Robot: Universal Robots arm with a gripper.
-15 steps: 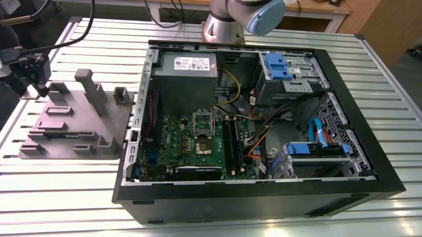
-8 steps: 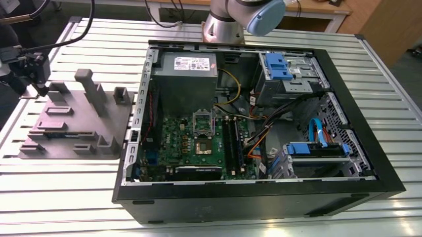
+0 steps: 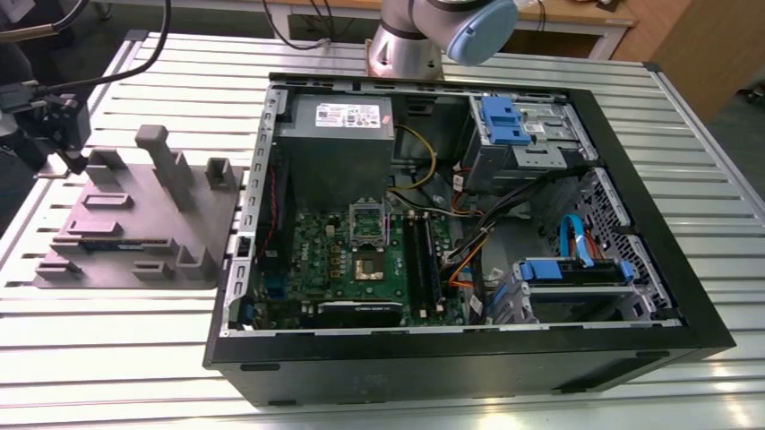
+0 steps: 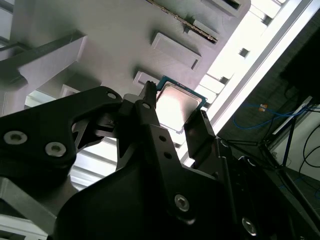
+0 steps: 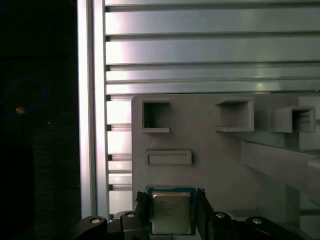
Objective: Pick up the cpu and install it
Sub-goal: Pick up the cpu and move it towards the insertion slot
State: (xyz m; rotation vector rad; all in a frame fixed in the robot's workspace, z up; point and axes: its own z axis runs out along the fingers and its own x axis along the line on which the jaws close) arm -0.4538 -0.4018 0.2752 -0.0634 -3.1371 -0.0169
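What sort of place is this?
Probably a robotics lab bench for computer assembly: a silver robot arm stands by an open black desktop computer case on a slatted aluminium table, beside a grey plastic parts fixture.

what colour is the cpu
The cpu has a shiny silver-grey top with a teal-green edge, clearest in the first wrist view.

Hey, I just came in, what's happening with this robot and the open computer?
The robot arm has its gripper at the cpu, which it holds up off the grey parts tray beside the open computer case, on the exterior view's left. The chip is already gripped. Inside the case, the socket on the green motherboard looks unfilled, so nothing is installed so far.
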